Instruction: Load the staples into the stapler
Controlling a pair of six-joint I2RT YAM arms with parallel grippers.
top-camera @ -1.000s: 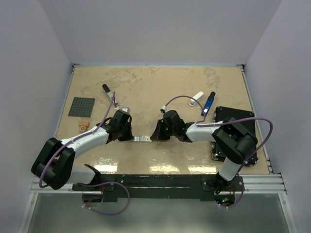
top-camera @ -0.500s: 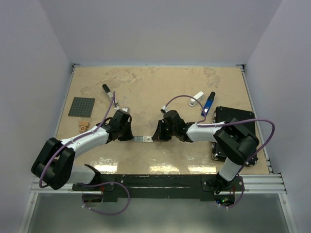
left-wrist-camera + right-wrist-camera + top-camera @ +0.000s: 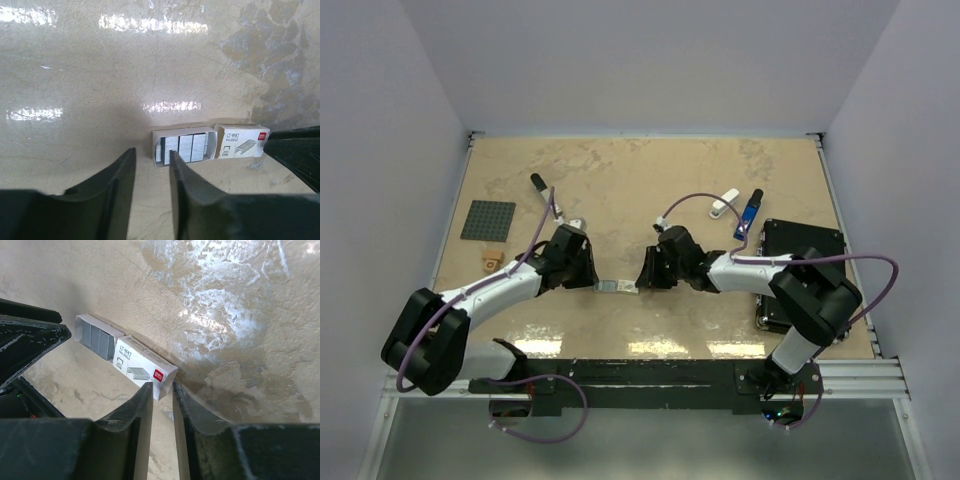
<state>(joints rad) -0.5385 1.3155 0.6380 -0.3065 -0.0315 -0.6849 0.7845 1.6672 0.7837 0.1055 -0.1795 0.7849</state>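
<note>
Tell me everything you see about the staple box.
The staples box is small white card, lying flat on the tan table between the left gripper and right gripper. Its sleeve bears a red logo and a staple drawing; the inner tray is slid almost fully out, showing grey staple strips. Neither grips it.

left gripper (image 3: 151, 156): jaws now parted, staples (image 3: 200, 145) let go | right gripper (image 3: 162, 388): jaws now parted | right elbow (image 3: 815, 300): swung outward
</note>
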